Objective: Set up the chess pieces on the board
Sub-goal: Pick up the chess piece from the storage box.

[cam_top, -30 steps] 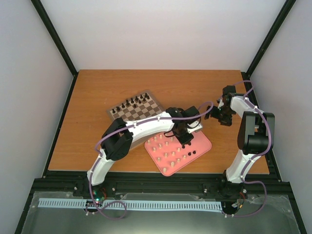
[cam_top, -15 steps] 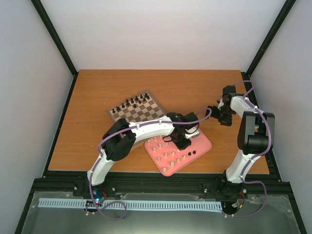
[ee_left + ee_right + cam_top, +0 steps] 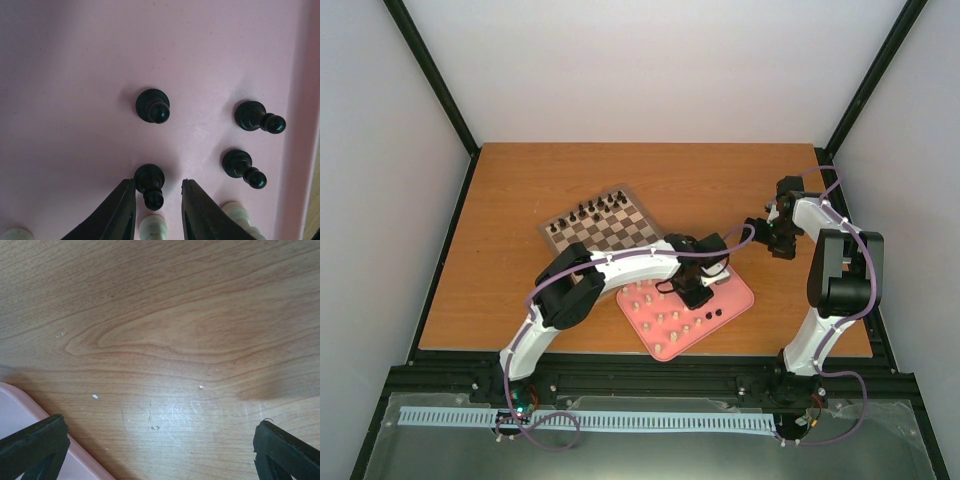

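L gripper (image 3: 157, 183), jaws narrowly apart, straddles a dark pawn (image 3: 149, 178) on pink tray (image 3: 75, 75), not pinching. R gripper (image 3: 159, 429) spread wide above table (image 3: 150, 315).

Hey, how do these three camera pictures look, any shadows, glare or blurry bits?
Top external: even light, no glare; dark chess pieces on the brown-and-cream checked board look tiny. Left wrist: pink plastic tray darkens toward upper left; black pawns sharp, left claw slightly soft. Right wrist: pale sheen on the orange-brown wooden table, soft shadow at right.
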`<state>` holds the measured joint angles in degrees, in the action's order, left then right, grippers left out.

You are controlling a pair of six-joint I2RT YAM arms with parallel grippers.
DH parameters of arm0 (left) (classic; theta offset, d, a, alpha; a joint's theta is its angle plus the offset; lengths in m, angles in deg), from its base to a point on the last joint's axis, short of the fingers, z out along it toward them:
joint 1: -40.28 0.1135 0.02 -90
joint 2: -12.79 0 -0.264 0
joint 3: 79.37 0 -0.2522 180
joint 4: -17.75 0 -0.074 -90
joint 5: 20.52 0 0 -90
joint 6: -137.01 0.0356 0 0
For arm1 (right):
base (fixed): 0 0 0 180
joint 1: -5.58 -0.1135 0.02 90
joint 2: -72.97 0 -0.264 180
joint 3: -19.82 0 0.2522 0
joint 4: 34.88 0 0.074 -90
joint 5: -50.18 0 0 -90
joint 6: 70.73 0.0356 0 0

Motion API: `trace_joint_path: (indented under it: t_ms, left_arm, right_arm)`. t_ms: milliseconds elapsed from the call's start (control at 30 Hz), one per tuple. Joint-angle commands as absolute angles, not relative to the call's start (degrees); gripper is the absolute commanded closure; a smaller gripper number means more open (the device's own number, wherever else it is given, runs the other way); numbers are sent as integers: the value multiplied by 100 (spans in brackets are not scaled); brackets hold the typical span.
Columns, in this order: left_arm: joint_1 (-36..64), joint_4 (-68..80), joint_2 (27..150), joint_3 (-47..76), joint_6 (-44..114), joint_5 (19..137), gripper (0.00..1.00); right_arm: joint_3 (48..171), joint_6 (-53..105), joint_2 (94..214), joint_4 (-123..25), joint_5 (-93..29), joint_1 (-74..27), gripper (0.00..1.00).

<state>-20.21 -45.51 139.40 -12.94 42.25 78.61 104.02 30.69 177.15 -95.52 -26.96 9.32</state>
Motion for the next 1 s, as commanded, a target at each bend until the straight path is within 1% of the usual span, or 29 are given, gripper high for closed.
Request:
trace_joint_path:
  t_ms: [0, 300, 467, 733, 967]
  left_arm:
    - [-2089, -4412, 14049, -1380, 4156, 7925, 72]
    - [-2089, -4445, 14153, -1497, 4186, 7893, 81]
    - [-2093, -4471, 14190, -1567, 4157, 7757, 95]
    - [-2057, -4551, 14208, -1644, 4156, 7579, 99]
    - [-1823, -4795, 14009, -1783, 4095, 7441, 99]
  right_arm:
    - [10338, 3078, 17468, -9500, -2718, 889, 0]
    - [10315, 3079, 17448, -9497, -2742, 891, 0]
    - [10320, 3087, 17473, -9494, -2734, 891, 0]
    - [10319, 3085, 17483, -9496, -2721, 883, 0]
    - [10319, 3078, 17475, -9494, -2725, 884, 0]
